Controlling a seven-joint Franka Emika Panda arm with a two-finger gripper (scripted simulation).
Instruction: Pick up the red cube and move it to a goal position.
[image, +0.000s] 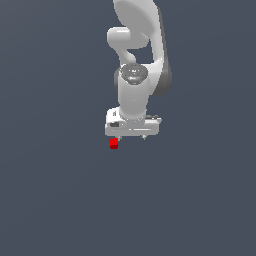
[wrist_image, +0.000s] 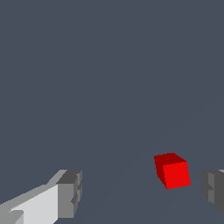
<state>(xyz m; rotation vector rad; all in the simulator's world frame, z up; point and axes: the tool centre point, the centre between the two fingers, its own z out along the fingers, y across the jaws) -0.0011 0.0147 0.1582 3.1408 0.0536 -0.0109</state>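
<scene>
The red cube (image: 113, 144) is a tiny bright red block on the grey floor, just below the gripper's end toward the exterior view's left. My white gripper (image: 132, 137) points straight down above it and is open. In the wrist view the red cube (wrist_image: 173, 170) shows between the two grey fingertips (wrist_image: 70, 192), much closer to one of them, with a gap on either side. Nothing is held in the gripper (wrist_image: 142, 190). I cannot tell how far the fingertips are above the floor.
The white arm (image: 135, 45) rises behind the gripper toward the top of the exterior view. A plain dark grey floor (image: 60, 200) fills the remainder of both views. No goal marker shows.
</scene>
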